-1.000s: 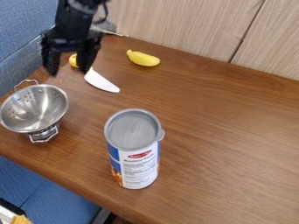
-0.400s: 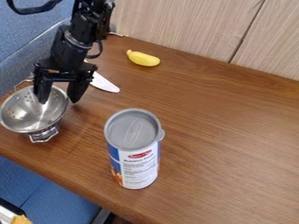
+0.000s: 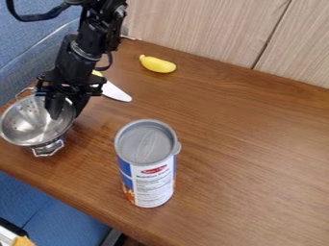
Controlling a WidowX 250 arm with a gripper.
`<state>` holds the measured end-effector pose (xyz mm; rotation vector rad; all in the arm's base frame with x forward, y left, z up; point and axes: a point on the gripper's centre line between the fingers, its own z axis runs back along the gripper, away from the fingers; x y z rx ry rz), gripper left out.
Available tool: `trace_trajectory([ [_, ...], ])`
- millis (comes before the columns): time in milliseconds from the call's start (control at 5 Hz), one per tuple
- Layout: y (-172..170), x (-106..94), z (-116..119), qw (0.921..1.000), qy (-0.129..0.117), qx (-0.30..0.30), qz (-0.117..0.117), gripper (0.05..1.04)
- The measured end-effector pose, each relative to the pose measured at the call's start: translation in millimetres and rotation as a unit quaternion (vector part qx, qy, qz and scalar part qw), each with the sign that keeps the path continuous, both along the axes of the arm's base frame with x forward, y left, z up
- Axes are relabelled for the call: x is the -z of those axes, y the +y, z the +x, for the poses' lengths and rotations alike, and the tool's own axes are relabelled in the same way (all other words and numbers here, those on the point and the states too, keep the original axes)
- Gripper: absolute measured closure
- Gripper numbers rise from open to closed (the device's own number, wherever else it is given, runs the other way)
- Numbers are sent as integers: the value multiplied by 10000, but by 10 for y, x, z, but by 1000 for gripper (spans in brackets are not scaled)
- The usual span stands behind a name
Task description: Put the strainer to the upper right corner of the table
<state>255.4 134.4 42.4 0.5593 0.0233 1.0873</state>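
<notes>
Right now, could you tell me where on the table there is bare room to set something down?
The widest bare patch of the table lies right of the can, up to the wood panelling. Another lies between the banana and the can. The left side is crowded: the pincer is at the strainer, with the white blade nearby.

A table point(image 3: 250, 144) bears strainer point(image 3: 31, 126), can point(image 3: 152, 182), banana point(image 3: 157, 64) and knife point(image 3: 116, 92).
</notes>
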Motion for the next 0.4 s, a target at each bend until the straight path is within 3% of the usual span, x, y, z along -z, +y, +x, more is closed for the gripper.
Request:
trace_trajectory([
  [200,-33,37,8,10000,41,27,-19,943],
  [400,-47,38,13,10000,46,58,-29,1005],
])
